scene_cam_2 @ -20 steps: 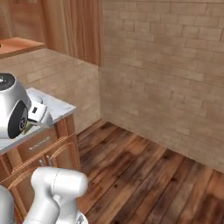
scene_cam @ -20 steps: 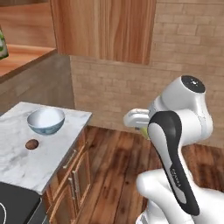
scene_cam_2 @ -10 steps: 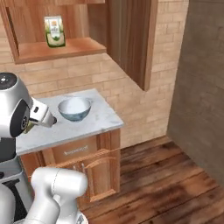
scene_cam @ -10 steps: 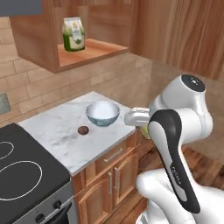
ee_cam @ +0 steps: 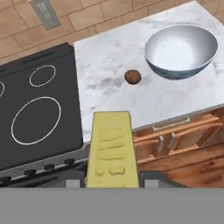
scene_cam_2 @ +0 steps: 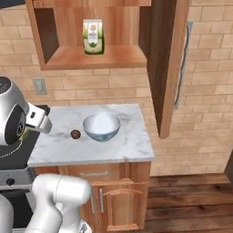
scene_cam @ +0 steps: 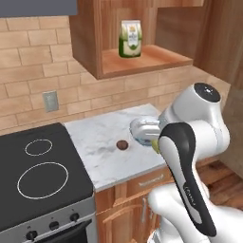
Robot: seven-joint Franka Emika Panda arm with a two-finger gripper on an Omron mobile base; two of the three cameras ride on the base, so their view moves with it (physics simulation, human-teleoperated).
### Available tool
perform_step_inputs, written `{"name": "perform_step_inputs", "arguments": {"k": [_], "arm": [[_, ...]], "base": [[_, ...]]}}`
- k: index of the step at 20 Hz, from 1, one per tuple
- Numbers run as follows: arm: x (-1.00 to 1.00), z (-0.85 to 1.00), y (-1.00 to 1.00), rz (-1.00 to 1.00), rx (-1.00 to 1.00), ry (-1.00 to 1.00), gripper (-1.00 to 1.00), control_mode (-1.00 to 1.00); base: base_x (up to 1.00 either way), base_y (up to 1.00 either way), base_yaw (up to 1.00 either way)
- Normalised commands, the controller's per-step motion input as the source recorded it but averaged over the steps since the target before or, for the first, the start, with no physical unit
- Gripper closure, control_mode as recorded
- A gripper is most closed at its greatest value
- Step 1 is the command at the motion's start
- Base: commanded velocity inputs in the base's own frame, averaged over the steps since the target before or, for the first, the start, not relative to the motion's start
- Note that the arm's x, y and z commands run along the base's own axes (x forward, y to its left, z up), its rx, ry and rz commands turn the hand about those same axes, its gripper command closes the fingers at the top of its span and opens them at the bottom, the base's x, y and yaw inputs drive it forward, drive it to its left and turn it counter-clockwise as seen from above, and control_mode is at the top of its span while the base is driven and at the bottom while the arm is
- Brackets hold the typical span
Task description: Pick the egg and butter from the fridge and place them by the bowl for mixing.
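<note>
Bowl (scene_cam: 142, 129) half behind arm

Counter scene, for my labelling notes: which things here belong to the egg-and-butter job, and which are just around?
Belongs to the job:
- butter, shut in the gripper
- bowl on the marble counter
- small brown egg beside the bowl

Just around:
- black stovetop
- carton on the wooden shelf
- wall outlet

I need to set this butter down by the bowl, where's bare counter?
Free marble counter lies between the stove and the brown egg, and along the front edge below the bowl. The egg-to-bowl gap is tight.
</note>
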Motion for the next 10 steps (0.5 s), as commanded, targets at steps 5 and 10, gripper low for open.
{"name": "perform_step_inputs", "arguments": {"k": [5,10], "arm": [[0.0,0.0,0.0,0.0,0.0,0.0,1.0,1.0],[0.0,0.0,0.0,0.0,0.0,0.0,1.0,1.0]], "base": [[0.54,-0.75,0.26],[0.33,0.05,0.02]]}}
